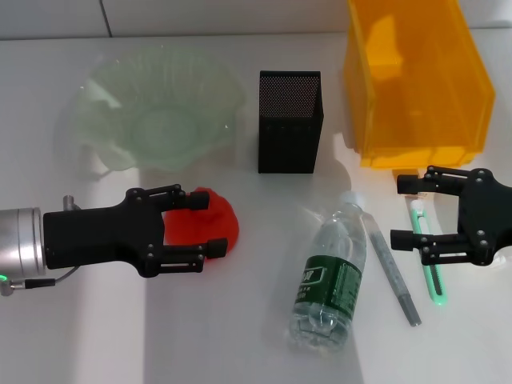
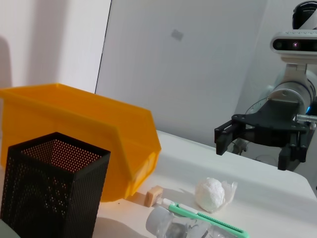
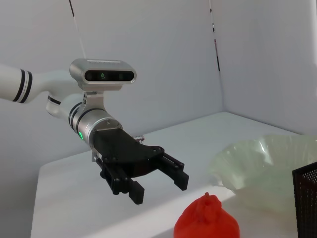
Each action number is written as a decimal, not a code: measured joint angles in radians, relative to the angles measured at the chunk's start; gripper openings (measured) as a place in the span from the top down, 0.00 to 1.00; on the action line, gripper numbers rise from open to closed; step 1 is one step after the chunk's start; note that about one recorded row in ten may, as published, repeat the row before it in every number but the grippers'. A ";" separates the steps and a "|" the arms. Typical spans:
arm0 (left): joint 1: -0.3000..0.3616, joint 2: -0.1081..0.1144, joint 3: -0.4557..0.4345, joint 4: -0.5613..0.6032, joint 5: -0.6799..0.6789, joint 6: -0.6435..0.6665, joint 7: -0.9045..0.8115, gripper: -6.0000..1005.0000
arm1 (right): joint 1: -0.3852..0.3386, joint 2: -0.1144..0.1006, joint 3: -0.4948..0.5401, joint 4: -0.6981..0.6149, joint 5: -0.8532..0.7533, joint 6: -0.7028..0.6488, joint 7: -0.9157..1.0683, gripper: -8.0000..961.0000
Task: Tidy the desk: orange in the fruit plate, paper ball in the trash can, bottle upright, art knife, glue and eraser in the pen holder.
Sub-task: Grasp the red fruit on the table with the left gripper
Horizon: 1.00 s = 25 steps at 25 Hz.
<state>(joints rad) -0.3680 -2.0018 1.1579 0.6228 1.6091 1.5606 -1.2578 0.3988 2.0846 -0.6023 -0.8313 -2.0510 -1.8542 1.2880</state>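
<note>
The red-orange orange lies near the table's front left. My left gripper hovers open just over it, apart from the fruit in the right wrist view. The pale-green fruit plate stands behind it. The bottle lies on its side at front centre. A slim grey stick, possibly the glue, and the green art knife lie to its right. My right gripper is open above the knife's far end. The paper ball and eraser rest by the trash can; the head view hides the ball.
The black mesh pen holder stands between the plate and the orange-yellow bin, at the back centre. The table's right edge runs close behind my right gripper. A white wall rises behind the bin.
</note>
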 joint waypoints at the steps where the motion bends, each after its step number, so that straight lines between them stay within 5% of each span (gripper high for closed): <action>1: 0.000 0.000 0.000 0.000 0.000 0.000 0.000 0.21 | 0.000 0.000 -0.004 0.000 0.000 0.000 0.000 0.13; 14: 0.011 -0.003 -0.017 0.000 0.000 -0.009 0.014 0.22 | -0.003 0.000 -0.011 0.000 0.003 0.000 0.001 0.13; 15: 0.022 -0.025 -0.048 0.001 0.000 -0.059 0.066 0.22 | -0.003 0.000 -0.011 0.000 0.003 0.000 0.002 0.13; 17: 0.022 -0.025 -0.048 0.001 0.000 -0.059 0.066 0.22 | -0.003 0.000 -0.011 0.000 0.003 0.001 0.002 0.13; 19: 0.020 -0.057 -0.041 0.001 0.022 -0.198 0.090 0.22 | -0.003 0.000 -0.011 0.000 0.003 0.002 0.002 0.13; 25: 0.015 -0.066 -0.038 0.000 0.030 -0.277 0.092 0.23 | -0.003 -0.001 -0.011 0.000 0.004 0.003 0.003 0.13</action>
<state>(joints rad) -0.3529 -2.0680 1.1195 0.6232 1.6394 1.2837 -1.1656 0.3957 2.0832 -0.6135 -0.8314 -2.0472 -1.8514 1.2909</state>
